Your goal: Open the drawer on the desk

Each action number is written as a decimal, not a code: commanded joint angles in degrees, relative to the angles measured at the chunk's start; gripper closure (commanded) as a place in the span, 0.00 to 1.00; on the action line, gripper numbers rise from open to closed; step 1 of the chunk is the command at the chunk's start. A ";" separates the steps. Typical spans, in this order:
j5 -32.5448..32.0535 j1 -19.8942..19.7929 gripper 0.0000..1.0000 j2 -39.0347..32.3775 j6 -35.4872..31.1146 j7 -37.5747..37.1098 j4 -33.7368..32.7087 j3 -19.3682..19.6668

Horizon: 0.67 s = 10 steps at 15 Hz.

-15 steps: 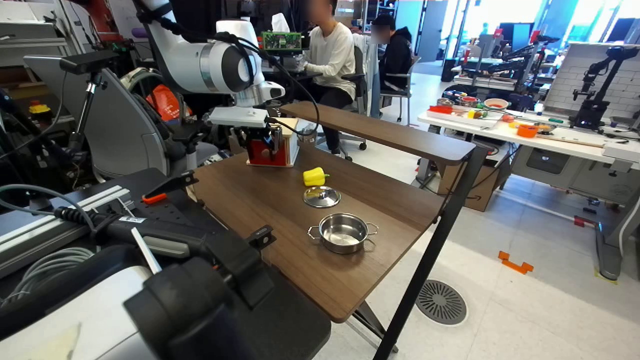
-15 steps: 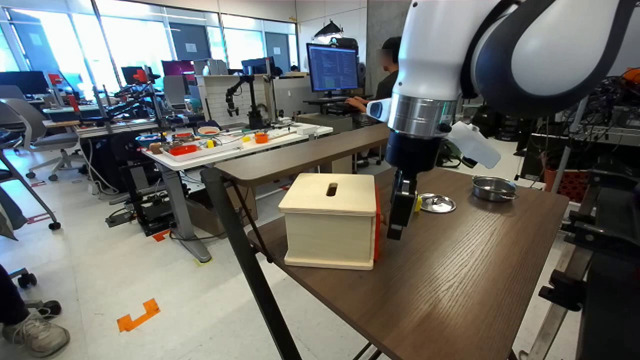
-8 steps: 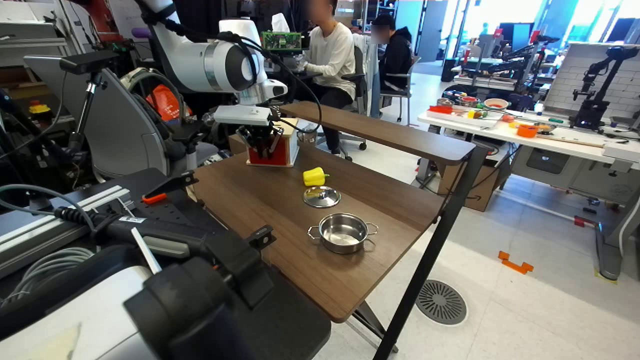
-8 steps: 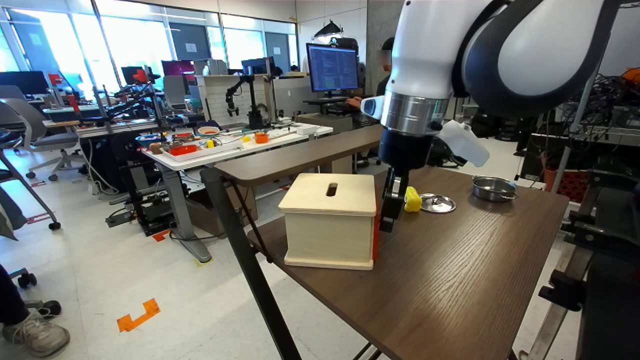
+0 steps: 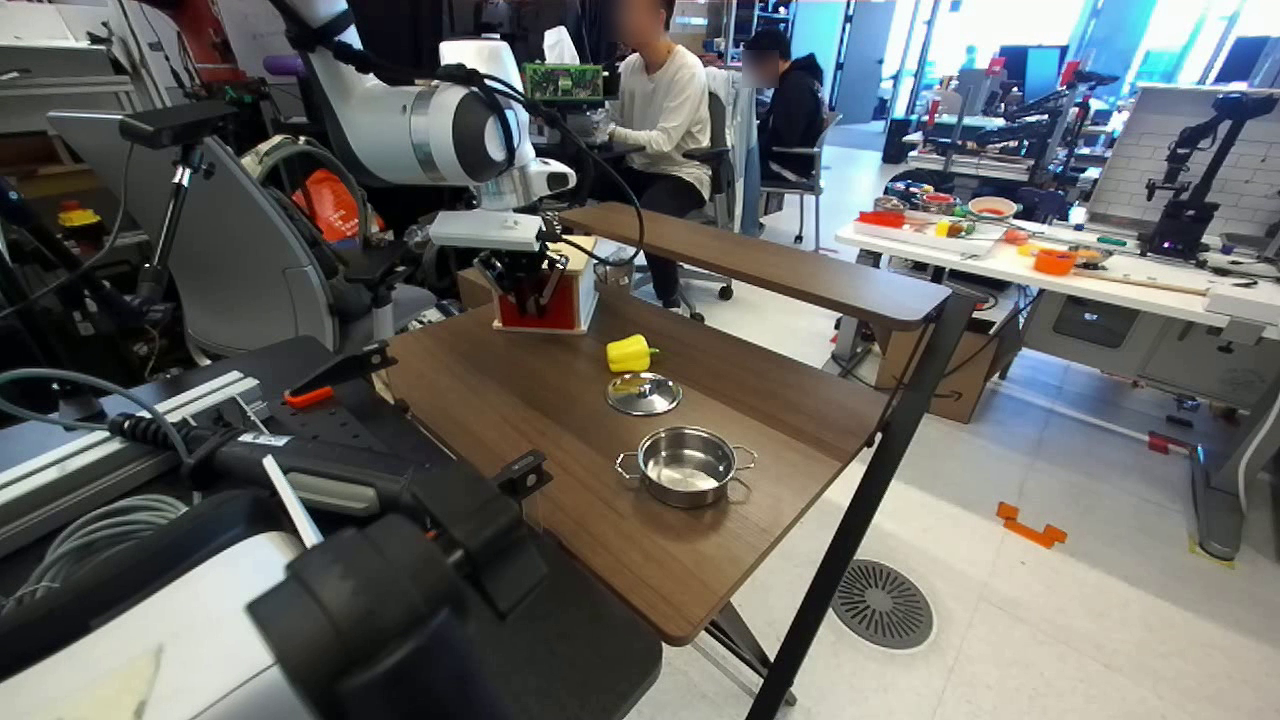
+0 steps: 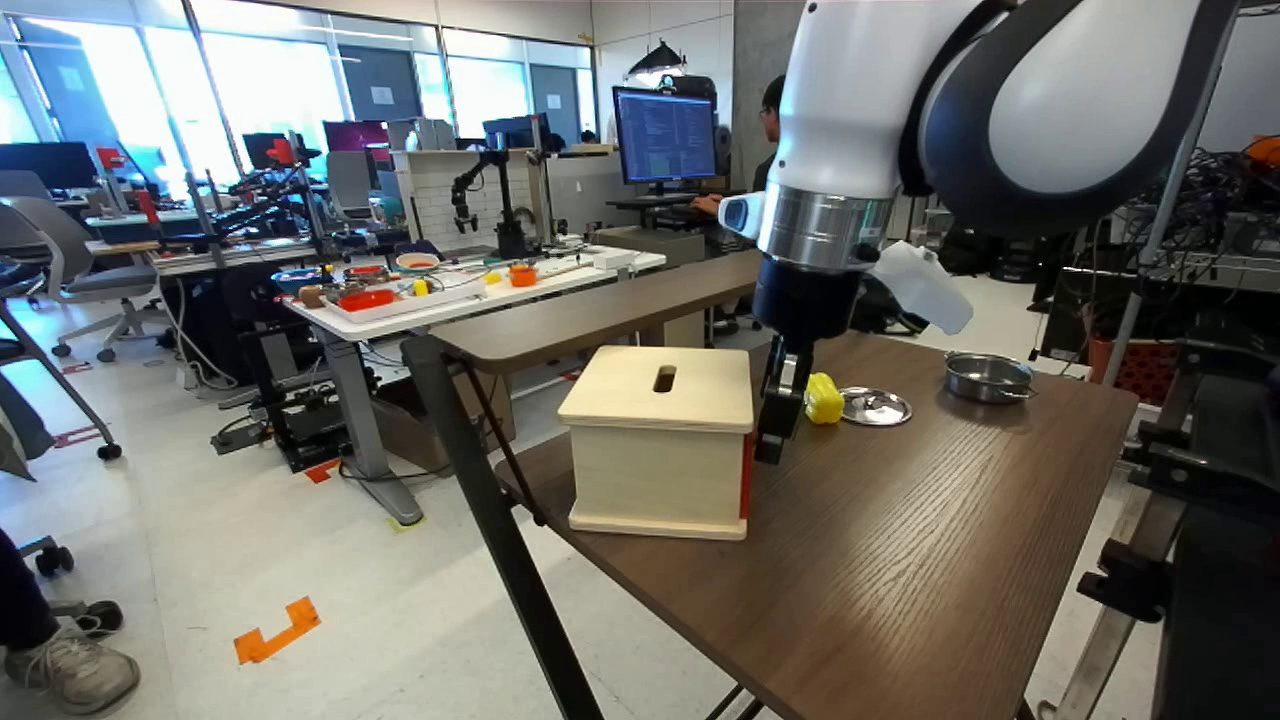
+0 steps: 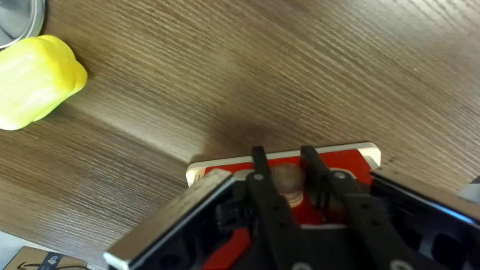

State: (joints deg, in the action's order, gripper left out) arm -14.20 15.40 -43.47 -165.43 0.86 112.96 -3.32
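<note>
The desk [image 5: 540, 400] carries the drawer [image 5: 565, 302] toward 11 o'clock in an exterior view. The drawer appears closed; if its slide binds, the whole unit may drag with the pull. Its base [image 6: 657, 525] has a 7 o'clock corner just beside the desk's edge in an exterior view; avoid backward pressure. In the wrist view, the tool [image 7: 283, 153] is narrow; desk surface toward 12 o'clock should give pulling room. The yellow pepper [image 7: 37, 84] lies at 10 o'clock, well apart. The round knob [image 7: 288, 178] sits within the tool, apparently held; a shallow grip or angled pull may release it.
</note>
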 commanded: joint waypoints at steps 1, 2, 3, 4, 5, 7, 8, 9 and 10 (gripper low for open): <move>1.17 0.07 0.93 0.54 0.27 0.32 0.85 -0.09; 0.99 0.35 0.93 0.89 0.24 0.12 1.25 0.22; 1.00 0.29 0.93 0.89 0.17 0.17 1.39 0.19; 0.93 0.38 0.93 1.12 0.24 0.11 1.64 0.32; 0.89 0.34 0.93 1.22 0.14 0.14 1.86 0.35; 0.87 0.20 0.93 1.61 -0.01 0.21 2.41 0.36; 0.83 0.21 0.93 1.86 0.02 0.20 2.73 0.43; 0.79 0.18 0.93 2.05 -0.10 0.22 3.13 0.48; 0.73 0.17 0.93 2.36 -0.24 0.22 3.61 0.57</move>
State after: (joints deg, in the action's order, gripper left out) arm -14.21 15.39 -42.96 -165.43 0.86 113.97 -3.19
